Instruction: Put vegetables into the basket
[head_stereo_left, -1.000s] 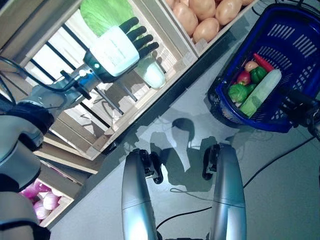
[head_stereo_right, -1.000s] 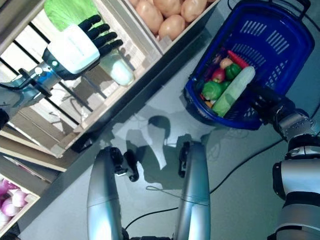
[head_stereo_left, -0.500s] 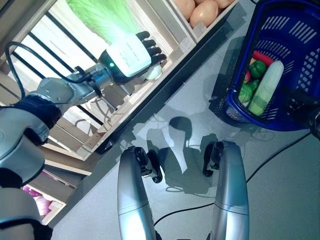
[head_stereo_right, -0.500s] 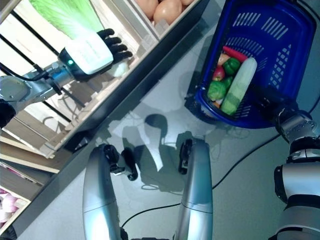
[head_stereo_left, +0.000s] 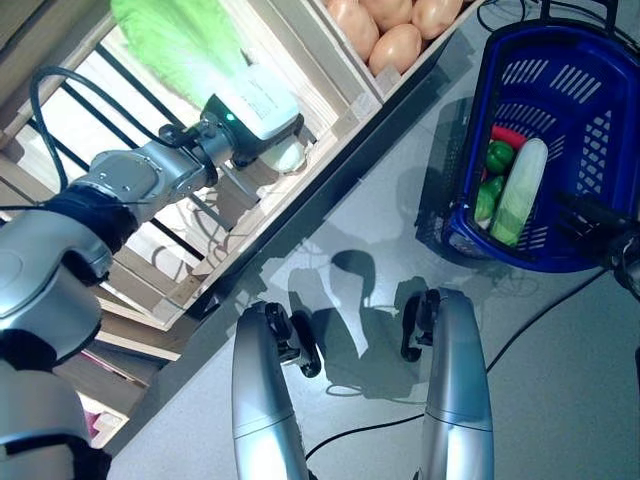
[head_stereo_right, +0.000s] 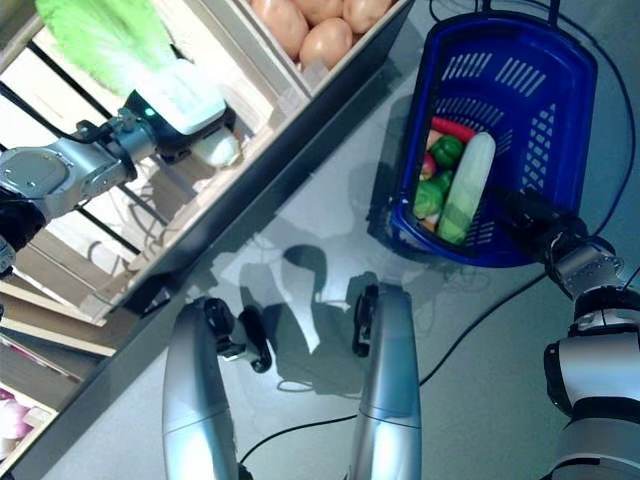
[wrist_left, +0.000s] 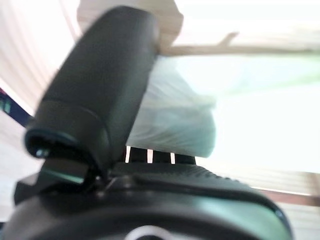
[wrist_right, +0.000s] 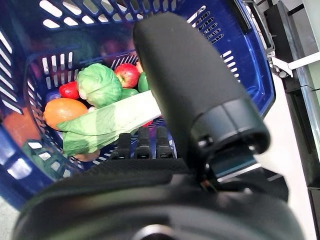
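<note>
On the wooden shelf (head_stereo_left: 330, 95), your left hand (head_stereo_left: 255, 105) wraps the napa cabbage (head_stereo_left: 185, 45) for lifting; your right hand (head_stereo_right: 535, 222) is open at the basket (head_stereo_right: 520, 80).

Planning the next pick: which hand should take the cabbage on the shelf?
Left. The left hand is already at the cabbage's pale stem end on the wooden shelf, while the right hand is at the blue basket.

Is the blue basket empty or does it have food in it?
Not empty. The blue basket holds a long Chinese cabbage, green peppers, a round cabbage, an apple and more.
</note>
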